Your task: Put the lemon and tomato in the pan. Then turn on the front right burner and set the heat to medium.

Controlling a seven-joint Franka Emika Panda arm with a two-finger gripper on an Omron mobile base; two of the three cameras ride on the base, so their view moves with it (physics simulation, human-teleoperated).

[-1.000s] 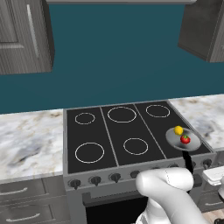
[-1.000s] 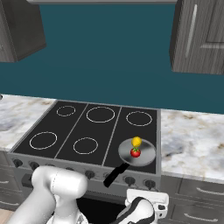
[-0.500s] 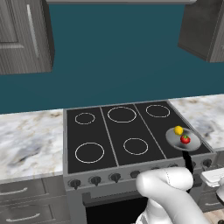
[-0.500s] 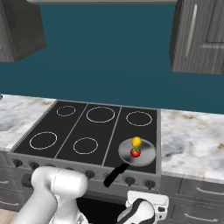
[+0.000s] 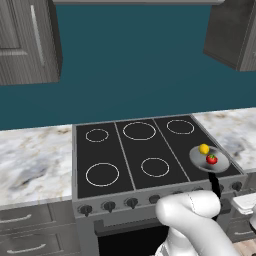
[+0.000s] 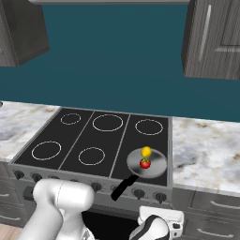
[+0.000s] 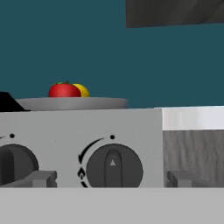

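Observation:
The grey pan (image 5: 220, 165) sits on the stove's front right corner, its black handle (image 6: 123, 187) pointing over the front edge. The yellow lemon (image 5: 204, 148) and the red tomato (image 5: 211, 159) lie inside it, close together. From the other side I see the pan (image 6: 158, 164) holding the lemon (image 6: 146, 151) and tomato (image 6: 145, 163). My gripper (image 7: 111, 178) is low in front of the stove's control panel. It is open, one fingertip (image 7: 41, 177) on each side of the rightmost knob (image 7: 113, 168). Above the panel show the pan (image 7: 74, 103), tomato (image 7: 63, 90) and lemon (image 7: 83, 91).
A second knob (image 7: 13, 166) sits left of the one I face. The black cooktop (image 5: 130, 155) has several ringed burners. Marble counters (image 5: 35, 160) flank the stove, with grey drawers (image 6: 211, 206) below and dark cabinets (image 6: 213, 37) above.

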